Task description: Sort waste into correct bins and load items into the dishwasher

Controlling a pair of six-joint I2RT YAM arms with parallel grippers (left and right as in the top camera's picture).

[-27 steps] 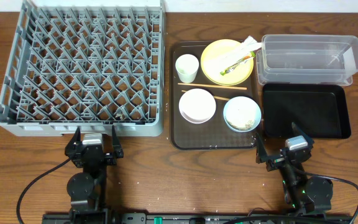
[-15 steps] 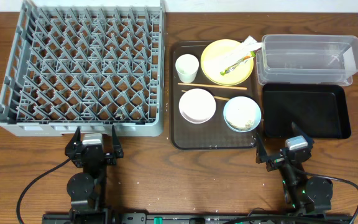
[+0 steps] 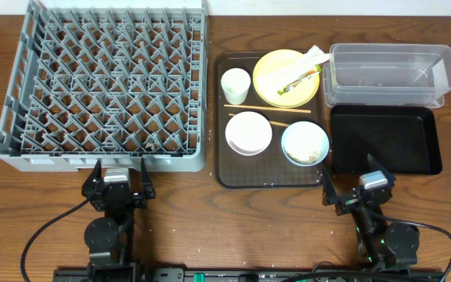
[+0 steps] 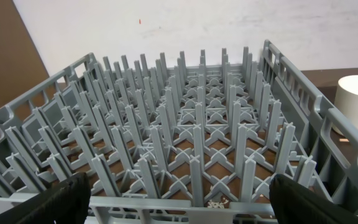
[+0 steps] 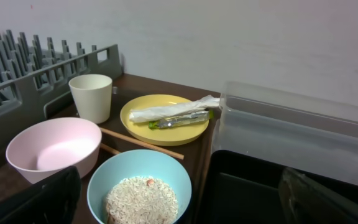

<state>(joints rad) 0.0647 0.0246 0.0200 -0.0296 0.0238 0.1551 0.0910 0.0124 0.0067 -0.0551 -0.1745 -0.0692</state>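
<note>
Setting: brown wooden counter [image 3: 233,227]; a plain pale wall stands behind it in both wrist views.
Left hand [image 3: 120,172]: at the near edge of the counter, just in front of the dish rack; fingers [image 4: 61,200] spread wide at the frame corners, holding nothing.
Right hand [image 3: 348,176]: at the near edge, by the front right corner of the brown tray and the front left corner of the black tray; jaws apart, holding nothing.
Dish rack [image 3: 108,86]: large grey square with a grid of upright pegs, on the left part of the counter, nothing loaded in it.
Brown tray [image 3: 221,168]: just right of the rack, carrying all the tableware.
Light blue bowl [image 3: 285,139]: front right of the brown tray, nearest the right hand.
Rice [image 3: 307,149]: white grains lying inside the light blue bowl.
White bowl [image 3: 248,132]: front left of the brown tray, beside the blue bowl; it looks pinkish in the right wrist view.
Chopsticks [image 3: 268,107]: thin wooden sticks lying across the tray, between the bowls and the plate.
White cup [image 3: 236,84]: upright at the back left of the tray.
Yellow plate [image 3: 271,88]: back right of the tray.
Paper and wrapper: crumpled white paper and a separate clear plastic wrapper with green ends, lying on the plate and reaching past its rim toward the tub.
Clear tub [image 3: 390,48]: back right of the counter, right of the plate.
Black tray [image 3: 382,141]: shallow, directly in front of the tub.
</note>
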